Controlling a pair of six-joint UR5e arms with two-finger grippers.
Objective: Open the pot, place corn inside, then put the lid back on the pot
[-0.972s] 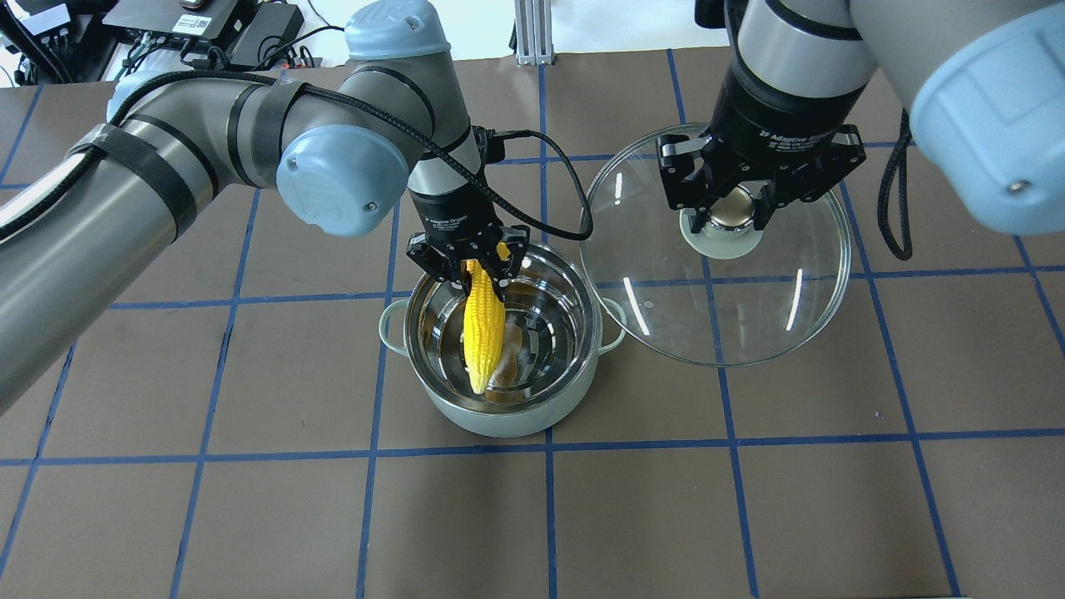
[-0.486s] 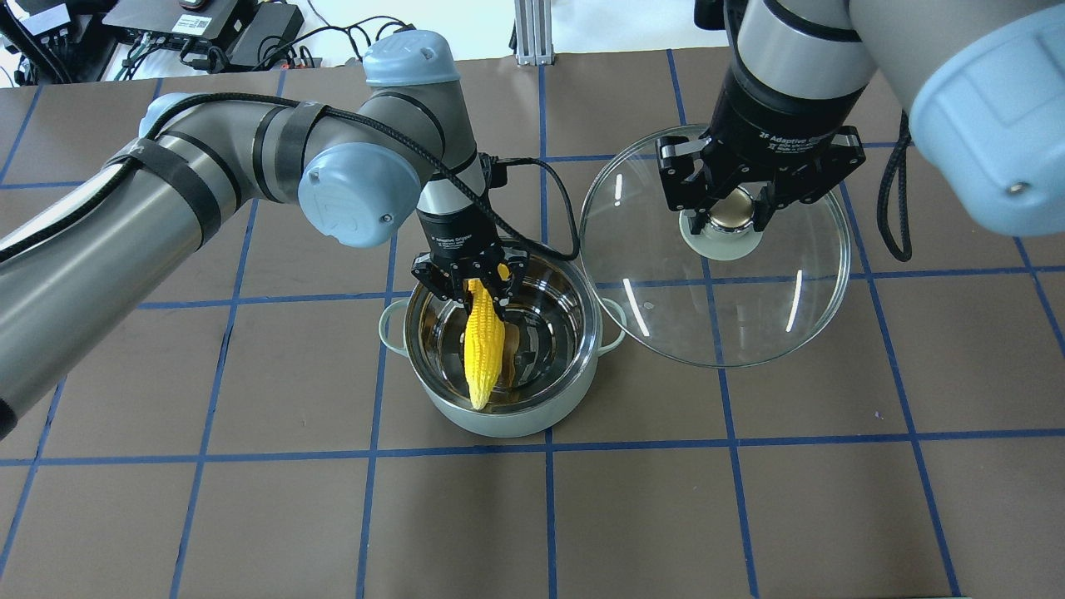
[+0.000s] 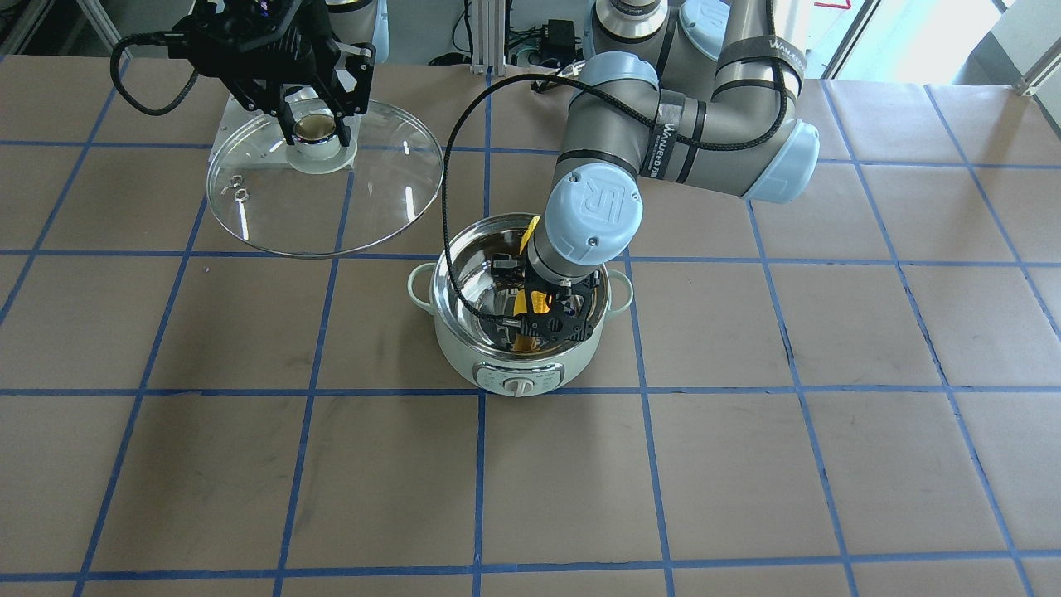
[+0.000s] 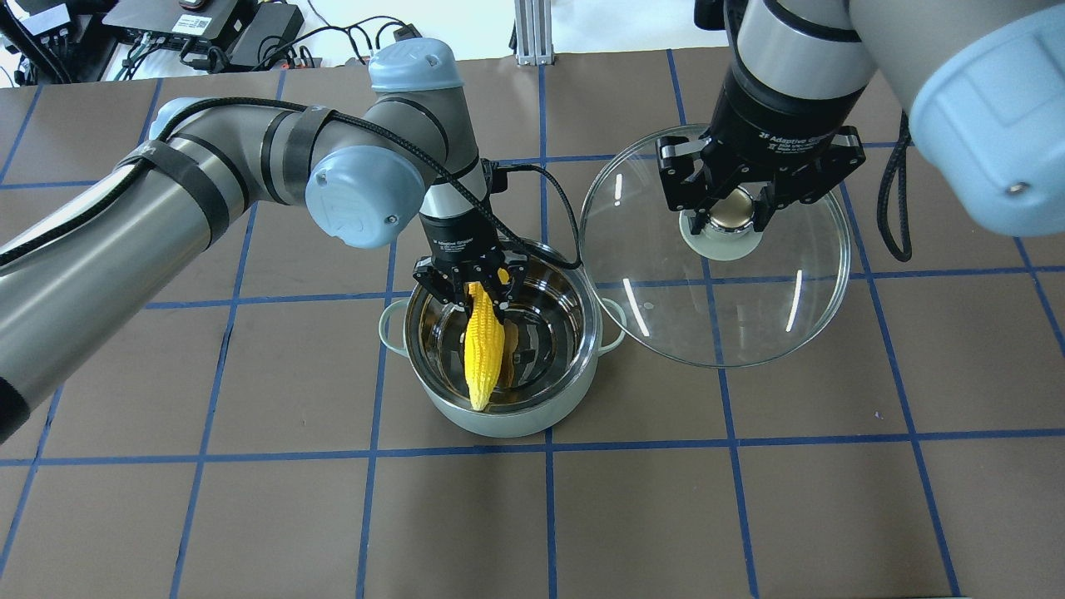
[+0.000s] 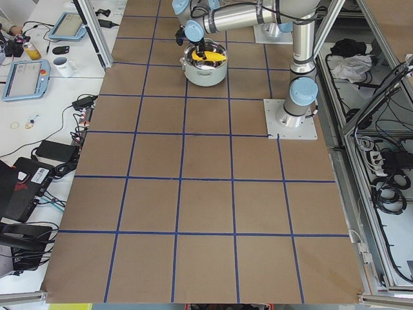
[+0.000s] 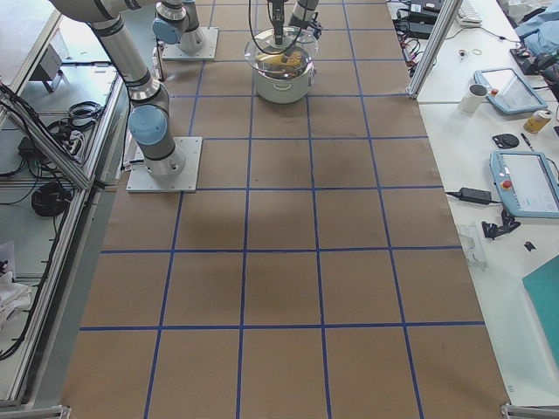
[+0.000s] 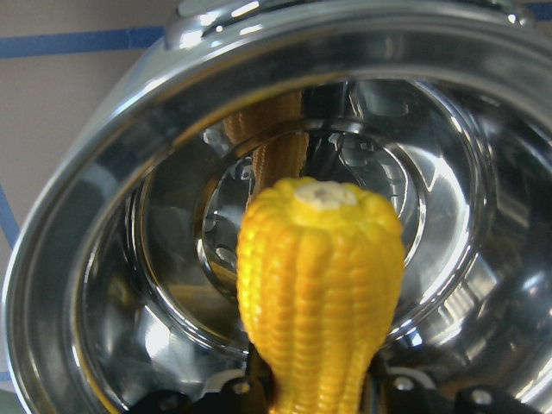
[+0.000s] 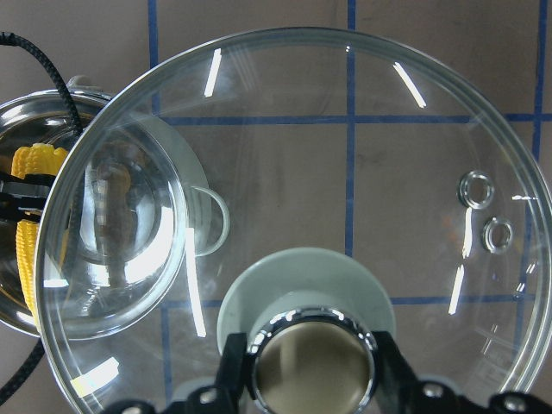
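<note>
The mint-green pot (image 4: 499, 420) stands open at mid-table, its dial panel facing the front camera (image 3: 518, 383). My left gripper (image 4: 476, 287) is shut on the thick end of the yellow corn (image 4: 482, 345) and holds it tilted inside the pot, tip toward the wall opposite the dial. In the left wrist view the corn (image 7: 319, 285) fills the middle over the steel bottom. My right gripper (image 4: 732, 212) is shut on the knob (image 8: 310, 362) of the glass lid (image 4: 749, 308) and holds it level, to the right of the pot and above the table.
The table is brown paper with a blue tape grid. Black electronics and cables (image 4: 208, 25) lie past the back edge, with a metal post (image 4: 532, 33) beside them. The left arm's cable (image 4: 549, 191) loops over the pot's back rim. The lid's edge overlaps the pot's right handle (image 4: 616, 324).
My left gripper has gone down and a little forward, bringing the corn deeper into the pot. The right gripper and lid have not moved.
</note>
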